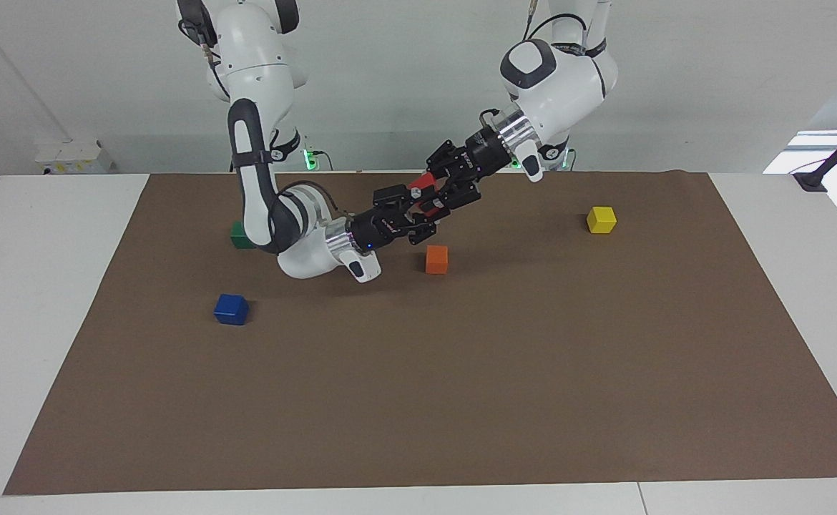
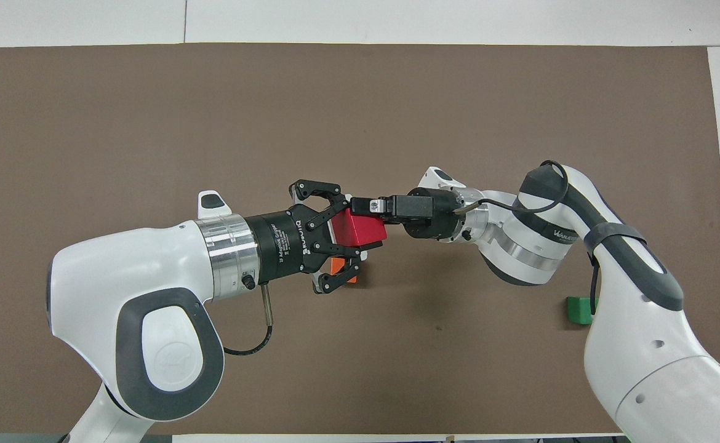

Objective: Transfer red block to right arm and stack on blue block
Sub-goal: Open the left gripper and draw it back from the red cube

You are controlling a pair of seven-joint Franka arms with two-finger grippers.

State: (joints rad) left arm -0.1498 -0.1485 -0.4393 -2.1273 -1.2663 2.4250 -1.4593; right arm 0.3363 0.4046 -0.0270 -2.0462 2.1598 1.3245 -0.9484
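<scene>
The red block (image 1: 422, 180) is held in the air between the two grippers, over the mat near the orange cube; it also shows in the overhead view (image 2: 363, 231). My left gripper (image 1: 434, 202) (image 2: 351, 227) is shut on it, one finger on each side. My right gripper (image 1: 410, 212) (image 2: 361, 207), with the blue light at its base, meets it from the other end, its jaws spread around the block. The blue block (image 1: 231, 309) sits on the mat toward the right arm's end, farther from the robots than the right arm's wrist. It is hidden in the overhead view.
An orange cube (image 1: 436, 259) (image 2: 338, 266) lies on the brown mat (image 1: 461, 393) just under the grippers. A dark green cube (image 1: 240, 234) (image 2: 578, 309) sits beside the right arm's forearm. A yellow cube (image 1: 601, 219) lies toward the left arm's end.
</scene>
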